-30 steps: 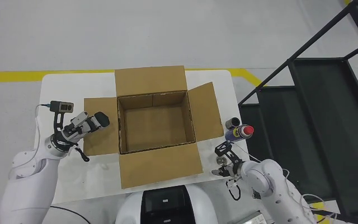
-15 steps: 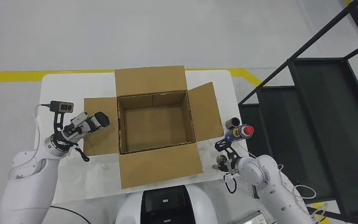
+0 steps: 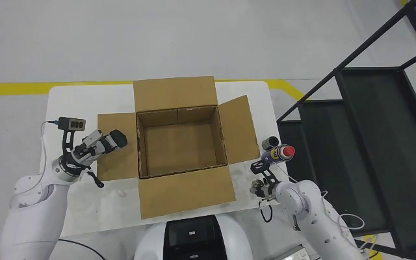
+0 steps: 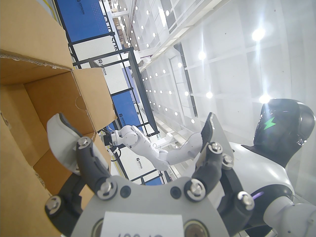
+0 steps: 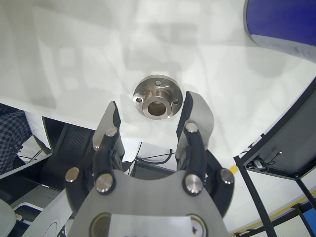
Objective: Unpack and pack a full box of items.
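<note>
Box (image 3: 185,190): open, flaps folded out, centre of tabletop (image 3: 71,104). Metal flange (image 5: 158,102) flat on tabletop, 4 o'clock from box. Right gripper (image 5: 151,101) at flange, fingers spread, nothing gripped. Spray can (image 3: 279,154) upright, 3 o'clock. Left gripper (image 3: 116,138) at 9 o'clock, fingers spread, holding nothing.

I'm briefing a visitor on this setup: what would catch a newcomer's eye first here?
First, the big open box in the middle of the table, flaps spread flat. Then the red-capped can standing near the table's edge on the robot's right. Last, the small metal flange lying on the table at the fingertips of the open right gripper.
</note>
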`<action>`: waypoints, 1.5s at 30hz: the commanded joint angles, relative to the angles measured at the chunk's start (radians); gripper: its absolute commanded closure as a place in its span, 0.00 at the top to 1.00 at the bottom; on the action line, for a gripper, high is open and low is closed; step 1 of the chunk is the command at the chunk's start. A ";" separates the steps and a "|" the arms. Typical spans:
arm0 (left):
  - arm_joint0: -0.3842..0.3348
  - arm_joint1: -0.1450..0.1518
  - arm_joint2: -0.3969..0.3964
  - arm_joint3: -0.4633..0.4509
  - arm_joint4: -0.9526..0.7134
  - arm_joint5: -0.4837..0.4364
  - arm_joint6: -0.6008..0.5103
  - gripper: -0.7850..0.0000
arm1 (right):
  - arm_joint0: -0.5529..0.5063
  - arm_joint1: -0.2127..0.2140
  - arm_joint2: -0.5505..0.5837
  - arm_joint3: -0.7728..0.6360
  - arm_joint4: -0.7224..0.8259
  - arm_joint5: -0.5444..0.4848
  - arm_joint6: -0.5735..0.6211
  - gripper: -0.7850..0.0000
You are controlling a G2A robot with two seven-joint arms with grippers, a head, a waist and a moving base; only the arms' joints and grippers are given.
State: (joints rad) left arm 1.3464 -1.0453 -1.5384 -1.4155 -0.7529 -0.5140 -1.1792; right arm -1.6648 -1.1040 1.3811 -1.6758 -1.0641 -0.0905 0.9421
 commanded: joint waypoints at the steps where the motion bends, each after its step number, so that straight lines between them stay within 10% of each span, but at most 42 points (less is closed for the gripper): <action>1: 0.000 0.000 0.000 0.000 0.000 0.000 0.000 1.00 | 0.001 0.000 -0.001 0.004 0.001 0.008 -0.001 0.48; 10: 0.000 0.000 0.000 0.000 0.000 0.000 0.000 1.00 | 0.005 0.000 -0.008 0.008 -0.007 0.023 -0.009 0.35; 14: 0.000 0.000 0.000 0.000 0.000 0.000 0.000 1.00 | 0.003 0.001 -0.014 0.001 -0.023 0.032 -0.009 0.00; 26: 0.000 0.000 0.000 0.000 0.000 0.000 0.000 1.00 | -0.115 0.017 0.041 -0.218 -0.081 0.017 0.024 0.00; 45: 0.000 0.000 0.000 0.000 0.000 0.000 0.000 1.00 | -0.301 0.057 0.181 -0.646 0.105 -0.304 0.212 0.00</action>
State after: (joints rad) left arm 1.3464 -1.0453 -1.5384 -1.4155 -0.7529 -0.5140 -1.1792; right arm -1.9696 -1.0486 1.5663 -2.2955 -0.9593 -0.3924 1.1332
